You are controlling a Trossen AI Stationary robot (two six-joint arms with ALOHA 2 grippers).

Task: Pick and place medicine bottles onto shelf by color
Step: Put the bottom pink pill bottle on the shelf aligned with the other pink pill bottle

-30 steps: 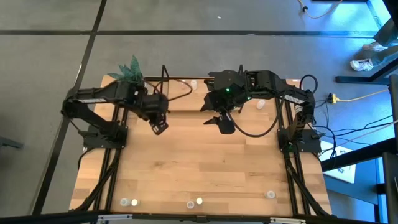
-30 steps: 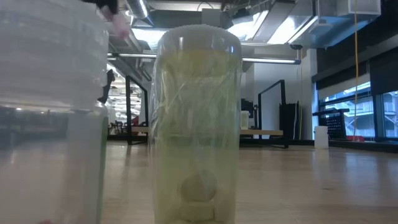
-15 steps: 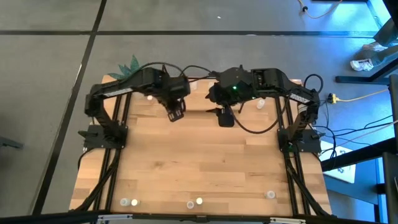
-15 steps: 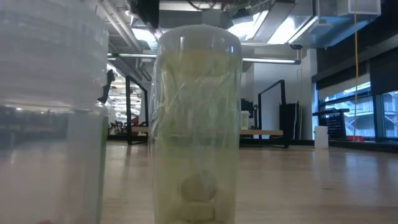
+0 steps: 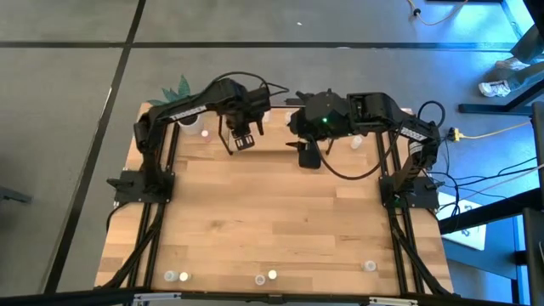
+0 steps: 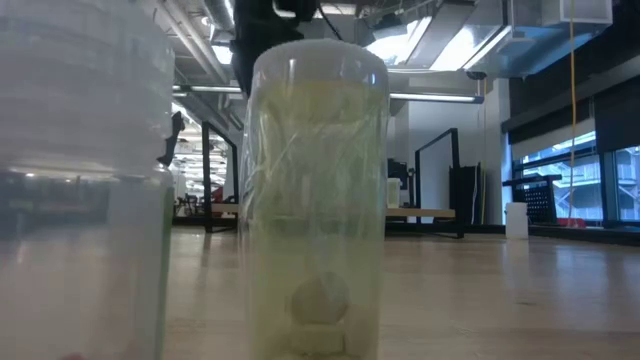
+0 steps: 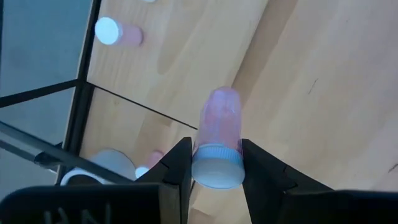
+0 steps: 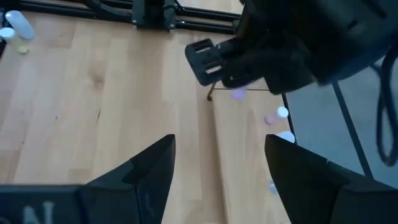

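Note:
My left gripper (image 5: 242,140) hangs above the left end of the shelf (image 5: 276,140) at the table's far edge, shut on a pink medicine bottle (image 7: 219,124) with a pale cap. The right wrist view shows that bottle (image 8: 238,93) below the left gripper (image 8: 208,62). My right gripper (image 5: 308,157) hovers open over the shelf's front edge, empty. Another pink bottle (image 7: 118,34) stands upright on the shelf board (image 7: 186,50). Several bottles (image 5: 261,279) stand along the table's near edge; two of them (image 6: 315,200) fill the low view. My left gripper pinches the pink bottle at its cap end (image 7: 217,163) between its two fingers (image 7: 177,165). The fingers come from above, pointing steeply down. The bottle hangs cap uppermost toward the wrist, body pointing down past the fingertips, clear of the shelf.
A white pot with a green plant (image 5: 180,93) stands at the far left corner, with a bottle (image 5: 204,132) beside it. One more bottle (image 5: 355,143) lies at the shelf's right end. Thin black rods and posts (image 7: 124,102) frame the shelf.
My left gripper has swung from the table's left part toward the right and the far edge, sinking a little and rolling about its own axis, carrying the pink bottle over the shelf's left end. My right gripper has turned at the wrist while staying roughly in place.

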